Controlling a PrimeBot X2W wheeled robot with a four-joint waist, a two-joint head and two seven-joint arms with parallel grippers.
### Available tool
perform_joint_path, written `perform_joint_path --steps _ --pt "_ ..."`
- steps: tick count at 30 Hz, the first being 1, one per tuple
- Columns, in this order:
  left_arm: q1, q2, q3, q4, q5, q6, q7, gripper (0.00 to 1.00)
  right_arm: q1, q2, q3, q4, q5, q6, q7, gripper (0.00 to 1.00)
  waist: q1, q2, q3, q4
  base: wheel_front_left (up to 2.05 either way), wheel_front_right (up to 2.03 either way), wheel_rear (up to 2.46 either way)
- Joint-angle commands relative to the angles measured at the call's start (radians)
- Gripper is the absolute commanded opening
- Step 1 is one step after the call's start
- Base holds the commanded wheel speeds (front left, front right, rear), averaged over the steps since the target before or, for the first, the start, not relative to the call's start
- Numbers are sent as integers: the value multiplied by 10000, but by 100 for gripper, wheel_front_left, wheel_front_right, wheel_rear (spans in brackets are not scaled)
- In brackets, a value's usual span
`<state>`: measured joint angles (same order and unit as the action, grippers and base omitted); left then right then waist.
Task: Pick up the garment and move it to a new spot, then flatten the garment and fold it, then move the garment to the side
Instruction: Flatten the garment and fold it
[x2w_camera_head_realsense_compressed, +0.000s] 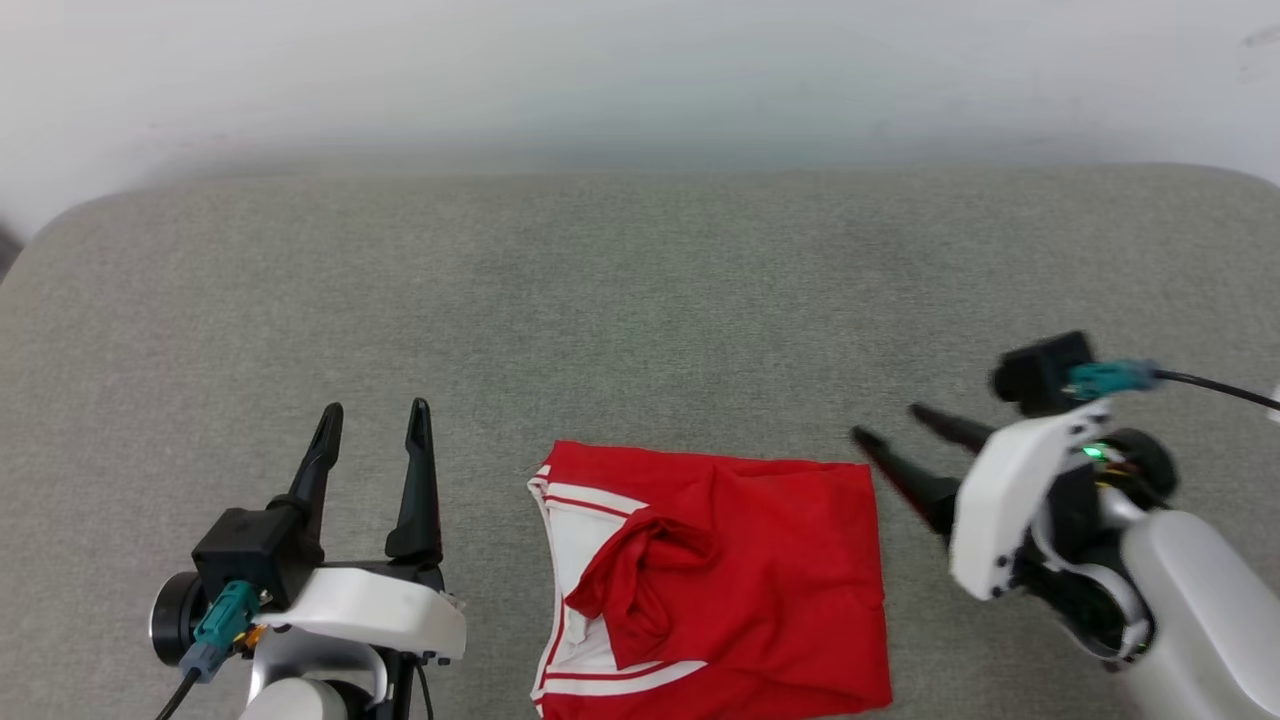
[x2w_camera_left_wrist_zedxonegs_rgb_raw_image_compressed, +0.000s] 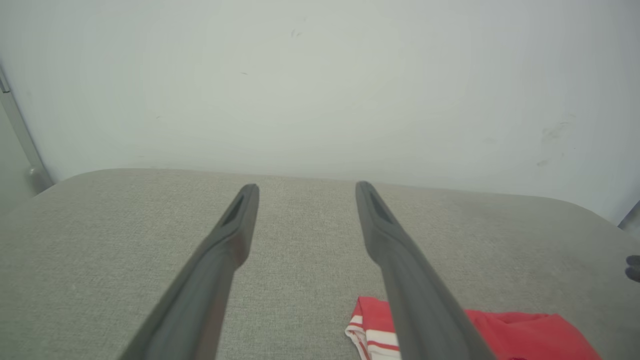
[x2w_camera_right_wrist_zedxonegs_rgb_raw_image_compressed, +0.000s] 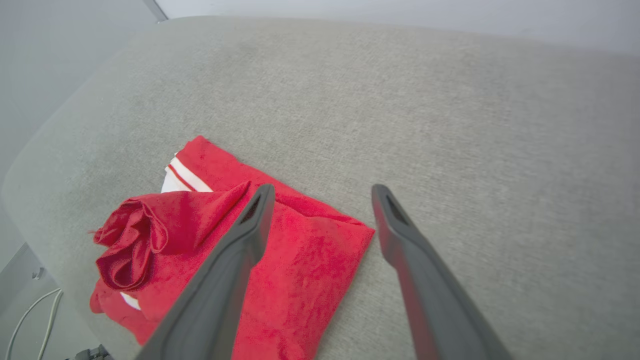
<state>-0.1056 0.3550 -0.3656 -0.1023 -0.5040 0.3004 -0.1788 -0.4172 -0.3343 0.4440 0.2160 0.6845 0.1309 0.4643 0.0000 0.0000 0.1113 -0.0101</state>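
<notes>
Spread, empty: left gripper (x2w_camera_head_realsense_compressed: 377, 408), right gripper (x2w_camera_head_realsense_compressed: 889, 421); between them, folded red jersey (x2w_camera_head_realsense_compressed: 780, 560) (white striped trim, bunched middle).

Grey fabric-covered surface (x2w_camera_head_realsense_compressed: 640, 300) with rounded corners, folded red garment (x2w_camera_head_realsense_compressed: 760, 580) lying near its front edge

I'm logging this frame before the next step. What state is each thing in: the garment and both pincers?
garment: folded into a rough rectangle, lying on the grey cushion, one bunched flap on top, not held.
left pincer: open, empty, apart from the garment.
right pincer: open, empty, tips by the garment's far right corner.
</notes>
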Motion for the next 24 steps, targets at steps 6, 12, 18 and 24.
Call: perform_joint_path --steps 6,12,18,24 --pt "369 103 170 137 -99 122 -128 100 1353 -93 -2321 -772 -1844 -3 -1791 100 0 0 -148 -393 0 0 0" --pt "635 171 336 396 -249 158 -254 100 2449 579 -4142 -1720 -2699 -4 -3596 100 0 0 -352 -652 0 0 0" --pt "914 202 386 672 -251 186 -399 100 3348 1111 -4461 -2351 -2969 -4 -4822 100 0 0 -693 -739 0 0 0" --pt "1246 181 338 818 -170 209 -543 100 3994 1409 -4414 -2611 -3393 -4 -5132 100 0 0 -920 -684 0 0 0"
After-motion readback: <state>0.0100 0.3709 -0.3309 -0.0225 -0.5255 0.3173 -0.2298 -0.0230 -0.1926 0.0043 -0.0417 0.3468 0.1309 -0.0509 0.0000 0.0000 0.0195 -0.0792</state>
